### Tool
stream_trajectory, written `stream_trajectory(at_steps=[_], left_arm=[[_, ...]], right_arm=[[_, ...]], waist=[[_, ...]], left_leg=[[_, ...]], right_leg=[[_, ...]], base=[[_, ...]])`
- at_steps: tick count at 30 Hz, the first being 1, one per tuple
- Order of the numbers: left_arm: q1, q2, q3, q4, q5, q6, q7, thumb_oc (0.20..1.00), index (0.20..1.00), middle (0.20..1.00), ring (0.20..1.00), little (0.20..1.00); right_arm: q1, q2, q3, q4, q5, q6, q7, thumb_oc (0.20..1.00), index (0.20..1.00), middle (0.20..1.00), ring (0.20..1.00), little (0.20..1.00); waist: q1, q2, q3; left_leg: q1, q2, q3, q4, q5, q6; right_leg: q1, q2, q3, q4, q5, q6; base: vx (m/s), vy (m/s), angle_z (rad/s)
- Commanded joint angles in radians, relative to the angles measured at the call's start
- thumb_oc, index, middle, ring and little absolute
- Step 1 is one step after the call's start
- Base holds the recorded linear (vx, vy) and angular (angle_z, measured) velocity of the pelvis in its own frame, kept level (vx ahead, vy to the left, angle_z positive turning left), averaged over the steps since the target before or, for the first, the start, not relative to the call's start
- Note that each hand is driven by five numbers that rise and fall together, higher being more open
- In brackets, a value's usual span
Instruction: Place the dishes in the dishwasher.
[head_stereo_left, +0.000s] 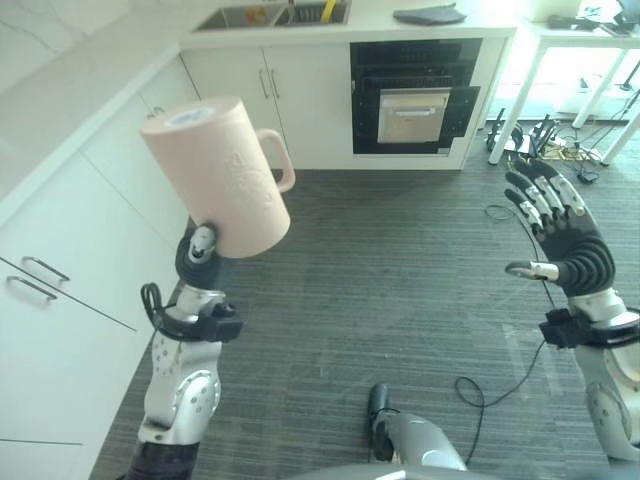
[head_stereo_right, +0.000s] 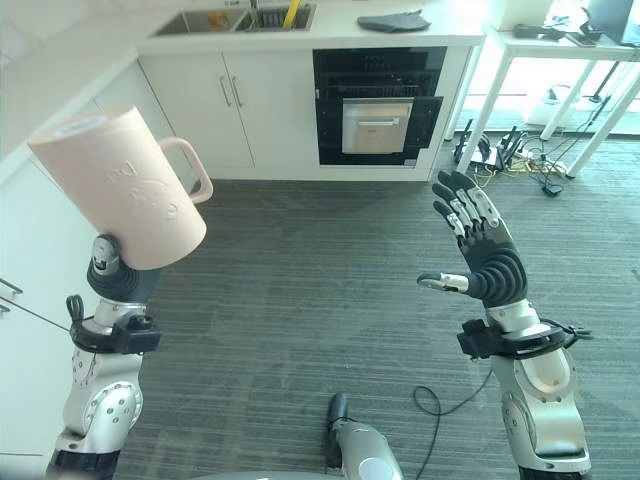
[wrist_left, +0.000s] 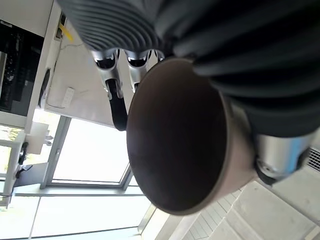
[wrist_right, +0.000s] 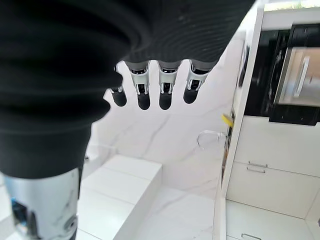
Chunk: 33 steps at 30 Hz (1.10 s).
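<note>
White cabinets (head_stereo_left: 90, 230) line the robot's left, and a black oven (head_stereo_left: 413, 98) sits in the far counter to the right of a sink (head_stereo_left: 270, 14). Grey carpet floor (head_stereo_left: 400, 280) lies open between the arms. Held aloft on the left is a large pale pink mug (head_stereo_left: 222, 180) with a loop handle, bottom end up and tilted, its dark empty inside facing the left wrist camera. The left hand (head_stereo_left: 198, 250) grips it from below, fingers curled round its wall near the rim. The right hand (head_stereo_right: 484, 255) is raised well apart, fingers spread straight, holding nothing.
</note>
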<state>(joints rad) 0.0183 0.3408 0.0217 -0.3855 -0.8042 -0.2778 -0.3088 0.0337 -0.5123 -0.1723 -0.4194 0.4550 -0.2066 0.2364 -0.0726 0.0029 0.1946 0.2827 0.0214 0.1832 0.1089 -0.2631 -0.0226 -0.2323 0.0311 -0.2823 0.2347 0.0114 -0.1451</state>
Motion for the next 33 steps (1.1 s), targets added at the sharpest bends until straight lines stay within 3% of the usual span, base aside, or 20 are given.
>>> stream_trajectory(at_steps=[1,2,3,4,5,6,7,9,10,13,18,20,22,23,24,25,26,29,30,33], left_arm=[[0.013,0.041,0.048,-0.054,0.000,-0.026,-0.019,0.200,0.200,0.200,0.200,0.200],[0.024,0.030,0.044,-0.060,-0.003,-0.025,-0.020,0.200,0.200,0.200,0.200,0.200],[0.030,0.022,0.041,-0.058,-0.004,-0.030,-0.023,0.200,0.200,0.200,0.200,0.200],[0.027,0.015,0.031,-0.047,0.006,-0.034,-0.025,0.200,0.200,0.200,0.200,0.200],[0.027,0.016,0.028,-0.045,0.006,-0.035,-0.026,0.200,0.200,0.200,0.200,0.200],[0.030,0.020,0.027,-0.043,-0.001,-0.039,-0.032,0.200,0.200,0.200,0.200,0.200],[0.042,0.026,0.032,-0.043,-0.009,-0.048,-0.046,0.200,0.200,0.200,0.200,0.200],[0.057,0.036,0.034,-0.046,-0.020,-0.065,-0.040,0.200,0.200,0.200,0.200,0.200],[0.056,0.036,0.033,-0.044,-0.020,-0.067,-0.044,0.200,0.200,0.200,0.200,0.200],[0.046,0.040,0.036,-0.020,-0.017,-0.089,-0.047,0.200,0.200,0.200,0.200,0.200],[-0.018,0.050,0.060,-0.019,0.000,-0.046,-0.031,0.200,0.200,0.200,0.200,0.200],[-0.034,0.052,0.056,-0.023,0.006,-0.029,-0.031,0.200,0.200,0.200,0.200,0.200],[-0.041,0.048,0.053,-0.018,0.023,-0.023,-0.040,0.200,0.200,0.200,0.200,0.200],[-0.042,0.048,0.053,-0.016,0.029,-0.022,-0.046,0.200,0.200,0.200,0.200,0.200],[-0.044,0.047,0.056,-0.016,0.043,-0.023,-0.038,0.200,0.200,0.200,0.200,0.200],[-0.048,0.053,0.057,-0.016,0.039,-0.025,-0.031,0.200,0.200,0.200,0.200,0.200],[-0.056,0.063,0.059,-0.017,0.027,-0.026,-0.025,0.200,0.200,0.200,0.200,0.200],[-0.067,0.067,0.053,-0.020,0.072,-0.042,-0.001,0.200,0.200,0.200,0.200,0.200],[-0.071,0.073,0.050,-0.016,0.081,-0.049,0.021,0.200,0.200,0.200,0.200,0.200],[-0.049,0.091,0.078,-0.022,0.068,-0.061,0.021,0.200,0.200,0.200,0.200,0.200]], right_arm=[[0.065,-0.004,-0.038,-0.105,0.067,-0.022,0.005,1.000,1.000,1.000,1.000,1.000],[0.079,-0.018,-0.055,-0.104,0.081,-0.026,0.021,1.000,1.000,1.000,1.000,1.000],[0.081,-0.021,-0.061,-0.096,0.079,-0.033,0.037,1.000,1.000,1.000,1.000,1.000],[0.065,-0.030,-0.055,-0.089,0.073,-0.027,0.027,1.000,1.000,1.000,1.000,1.000],[0.056,-0.033,-0.051,-0.085,0.072,-0.025,0.021,1.000,1.000,1.000,1.000,1.000],[0.041,-0.039,-0.045,-0.077,0.071,-0.022,0.012,1.000,1.000,1.000,1.000,1.000],[0.029,-0.040,-0.040,-0.071,0.068,-0.020,0.010,1.000,1.000,1.000,1.000,1.000],[0.032,-0.026,-0.026,-0.075,0.046,-0.025,0.017,1.000,1.000,1.000,1.000,1.000],[0.032,-0.028,-0.025,-0.078,0.043,-0.024,0.013,1.000,1.000,1.000,1.000,1.000],[0.020,-0.053,-0.028,-0.071,0.076,-0.030,0.021,1.000,1.000,1.000,1.000,1.000],[0.044,0.009,-0.042,-0.101,0.081,-0.046,0.030,1.000,1.000,1.000,1.000,1.000],[0.035,0.014,-0.023,-0.104,0.042,-0.041,0.016,1.000,1.000,1.000,1.000,1.000],[0.020,0.037,-0.008,-0.089,0.035,-0.051,0.025,1.000,1.000,1.000,1.000,1.000],[0.020,0.043,-0.003,-0.087,0.034,-0.056,0.027,1.000,1.000,1.000,1.000,1.000],[0.016,0.049,0.010,-0.081,0.026,-0.050,0.034,1.000,1.000,1.000,1.000,1.000],[0.011,0.047,0.014,-0.081,0.022,-0.046,0.033,1.000,1.000,1.000,1.000,1.000],[0.007,0.044,0.019,-0.082,0.022,-0.046,0.029,1.000,1.000,1.000,1.000,1.000],[-0.008,0.059,0.022,-0.088,0.024,-0.045,0.032,1.000,1.000,1.000,1.000,1.000],[-0.016,0.067,0.030,-0.093,0.020,-0.039,0.035,1.000,1.000,1.000,1.000,1.000],[-0.014,0.061,0.030,-0.098,0.050,-0.042,0.060,1.000,1.000,1.000,1.000,1.000]], waist=[[-0.057,0.002,-0.078],[-0.059,-0.006,-0.076],[-0.055,-0.018,-0.066],[-0.042,-0.037,-0.047],[-0.038,-0.039,-0.041],[-0.029,-0.041,-0.030],[-0.021,-0.031,-0.024],[0.005,-0.011,-0.018],[0.012,-0.010,-0.018],[0.023,-0.016,-0.031],[0.036,-0.030,-0.046],[0.053,-0.035,-0.050],[0.065,-0.034,-0.047],[0.064,-0.030,-0.043],[0.062,-0.027,-0.038],[0.062,-0.026,-0.037],[0.059,-0.029,-0.036],[0.021,-0.045,-0.033],[0.012,-0.040,-0.029],[0.015,-0.039,-0.017]], left_leg=[[-0.006,0.056,0.020,0.087,0.203,-0.052],[-0.078,0.079,0.038,0.257,0.291,-0.093],[-0.166,0.101,0.044,0.372,0.324,-0.111],[-0.271,0.124,0.057,0.403,0.288,-0.093],[-0.289,0.124,0.063,0.376,0.270,-0.082],[-0.294,0.121,0.083,0.300,0.247,-0.064],[-0.289,0.128,0.096,0.143,0.256,-0.062],[-0.286,0.144,0.046,-0.167,0.368,-0.090],[-0.299,0.157,0.033,-0.186,0.397,-0.102],[-0.283,0.147,0.046,-0.180,0.354,-0.090],[-0.247,0.093,0.034,-0.180,0.302,-0.042],[-0.241,0.064,0.012,-0.182,0.288,-0.014],[-0.225,0.041,-0.018,-0.179,0.272,0.017],[-0.221,0.035,-0.027,-0.170,0.263,0.027],[-0.199,0.029,-0.035,-0.173,0.252,0.031],[-0.192,0.030,-0.034,-0.179,0.252,0.026],[-0.183,0.031,-0.035,-0.185,0.245,0.020],[-0.155,0.019,-0.037,-0.192,0.201,0.017],[-0.140,0.023,-0.039,-0.192,0.187,0.017],[-0.109,0.037,-0.053,-0.162,0.140,0.022]], right_leg=[[0.153,-0.100,0.037,-0.280,0.093,0.210],[0.190,-0.088,0.053,-0.294,0.071,0.182],[0.222,-0.089,0.065,-0.304,0.060,0.167],[0.267,-0.101,0.078,-0.312,0.045,0.167],[0.279,-0.105,0.084,-0.314,0.040,0.171],[0.298,-0.112,0.091,-0.314,0.030,0.181],[0.316,-0.112,0.103,-0.321,0.020,0.195],[0.358,-0.109,0.141,-0.322,-0.013,0.221],[0.375,-0.111,0.143,-0.322,-0.025,0.222],[0.407,-0.148,0.121,-0.322,-0.049,0.239],[0.431,-0.204,0.088,-0.254,-0.070,0.282],[0.418,-0.218,0.072,-0.176,-0.079,0.287],[0.356,-0.231,0.076,-0.001,-0.043,0.284],[0.321,-0.225,0.095,0.086,-0.045,0.276],[0.275,-0.222,0.101,0.094,-0.046,0.258],[0.277,-0.221,0.091,0.047,-0.056,0.256],[0.277,-0.223,0.077,-0.084,-0.053,0.261],[0.231,-0.256,0.159,-0.318,0.140,0.322],[0.186,-0.271,0.183,-0.322,0.174,0.334],[0.143,-0.297,0.176,-0.322,0.198,0.339]], base=[[0.35,-0.360,-0.50],[0.33,-0.351,-0.35],[0.37,-0.321,-0.20],[0.27,-0.152,-0.38],[0.28,0.005,-0.71],[0.30,0.197,-0.95],[0.39,0.314,-0.83],[0.43,0.362,-0.58],[0.39,0.356,-0.51],[0.23,0.289,-0.64],[0.22,0.300,-0.43],[0.21,0.299,0.27],[0.18,0.249,0.44],[0.26,0.194,0.29],[0.24,0.080,0.22],[0.28,-0.066,0.22],[0.25,-0.192,0.14],[0.30,-0.290,0.05],[0.36,-0.378,0.14],[0.39,-0.455,0.26]])
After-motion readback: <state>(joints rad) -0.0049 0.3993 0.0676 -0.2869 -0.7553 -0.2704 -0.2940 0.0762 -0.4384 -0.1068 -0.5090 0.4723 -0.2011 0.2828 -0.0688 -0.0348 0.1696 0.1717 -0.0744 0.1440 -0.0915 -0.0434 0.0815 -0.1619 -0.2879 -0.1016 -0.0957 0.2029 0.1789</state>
